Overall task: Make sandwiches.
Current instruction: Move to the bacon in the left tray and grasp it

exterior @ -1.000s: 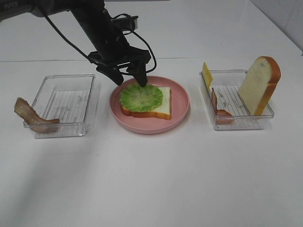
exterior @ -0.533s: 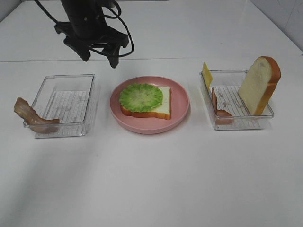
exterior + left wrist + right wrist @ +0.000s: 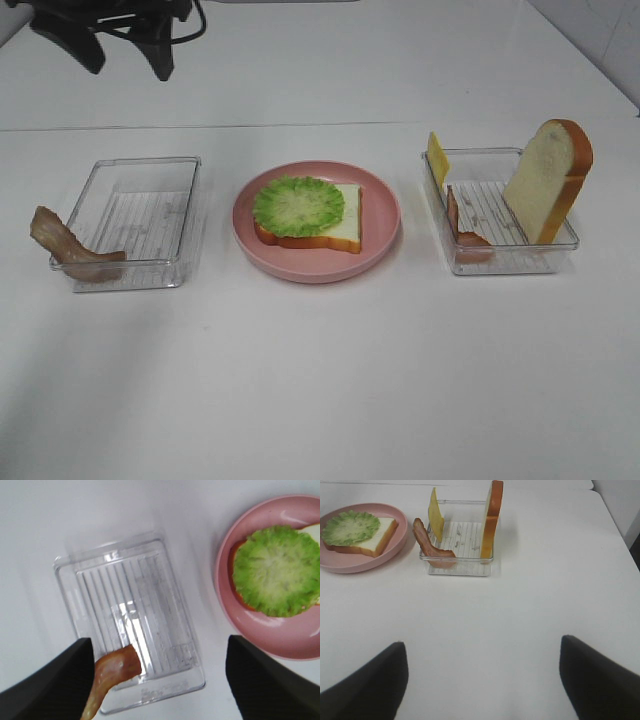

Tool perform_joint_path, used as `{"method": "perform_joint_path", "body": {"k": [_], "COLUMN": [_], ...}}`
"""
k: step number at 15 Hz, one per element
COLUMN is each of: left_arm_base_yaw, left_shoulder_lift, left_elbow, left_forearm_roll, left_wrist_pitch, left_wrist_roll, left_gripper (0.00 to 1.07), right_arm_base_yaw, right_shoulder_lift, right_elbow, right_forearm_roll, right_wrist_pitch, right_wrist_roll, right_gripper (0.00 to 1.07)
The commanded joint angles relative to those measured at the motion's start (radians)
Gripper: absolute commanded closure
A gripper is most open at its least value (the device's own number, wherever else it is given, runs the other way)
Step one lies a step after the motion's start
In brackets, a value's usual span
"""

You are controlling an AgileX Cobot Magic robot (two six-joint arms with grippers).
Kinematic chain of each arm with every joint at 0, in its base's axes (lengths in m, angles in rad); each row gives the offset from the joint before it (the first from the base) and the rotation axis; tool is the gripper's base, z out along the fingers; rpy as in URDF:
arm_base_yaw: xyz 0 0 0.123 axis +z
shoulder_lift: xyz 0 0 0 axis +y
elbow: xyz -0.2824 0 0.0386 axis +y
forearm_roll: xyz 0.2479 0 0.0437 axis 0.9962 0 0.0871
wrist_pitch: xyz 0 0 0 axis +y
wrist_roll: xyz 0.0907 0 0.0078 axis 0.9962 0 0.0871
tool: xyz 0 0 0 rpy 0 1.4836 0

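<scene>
My left claw (image 3: 128, 62) has withdrawn from the pink plate (image 3: 386, 215) to the far left of the worktop (image 3: 320, 400), spread wide and empty. The sandwich (image 3: 305, 214) lies plated. The bacon strip (image 3: 62, 243) drapes over the left tray (image 3: 150, 161), nearest this arm.

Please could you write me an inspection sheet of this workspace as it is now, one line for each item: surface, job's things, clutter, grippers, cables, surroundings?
surface: white table, no spills seen.
job's things: bread slice with lettuce leaf on top, on the pink plate; bacon strip draped over the wall of the left tray; right tray holds cheese slice, second bacon strip and upright bread slice.
clutter: nothing seen.
grippers: left gripper open, holding nothing, raised behind the left tray; right gripper open, holding nothing, above the table.
cables: black cable at the left gripper.
surroundings: pale wall at the far right; nothing else seen.
</scene>
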Motion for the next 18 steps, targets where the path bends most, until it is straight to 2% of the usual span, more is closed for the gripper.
{"method": "perform_joint_path", "body": {"k": [1,3,4,5,6,8,11,18], "left_arm_base_yaw": [0.041,0.074,0.090,0.112,0.112,0.126,0.126,0.126], "left_shoulder_lift": [-0.113,-0.197,-0.227,-0.265,-0.265,-0.260,-0.233,-0.076], "left_elbow": [0.141,0.254,0.305,0.406,0.406,0.515,0.557,0.558], "left_forearm_roll": [0.000,0.000,0.010,0.057,0.057,0.138,0.130,0.108], "left_wrist_pitch": [0.076,0.076,0.076,0.075,0.075,0.060,-0.028,-0.191], "left_wrist_roll": [-0.028,-0.033,-0.051,-0.080,-0.080,-0.130,-0.140,-0.158], "left_gripper": [0.37,0.37,0.37,0.37,0.37,0.37,0.37,0.37], "right_arm_base_yaw": [0.001,0.001,0.001,0.001,0.001,0.001,0.001,0.001], "right_shoulder_lift": [-0.012,-0.012,-0.012,-0.012,-0.012,-0.012,-0.012,-0.012], "right_elbow": [-0.001,-0.001,-0.001,-0.001,-0.001,-0.001,-0.001,-0.001], "right_forearm_roll": [0.002,0.002,0.002,0.002,0.002,0.002,0.002,0.002], "right_wrist_pitch": [-0.012,-0.012,-0.012,-0.012,-0.012,-0.012,-0.012,-0.012], "right_wrist_roll": [-0.008,-0.008,-0.008,-0.008,-0.008,-0.008,-0.008,-0.008], "right_gripper": [0.29,0.29,0.29,0.29,0.29,0.29,0.29,0.29]}}
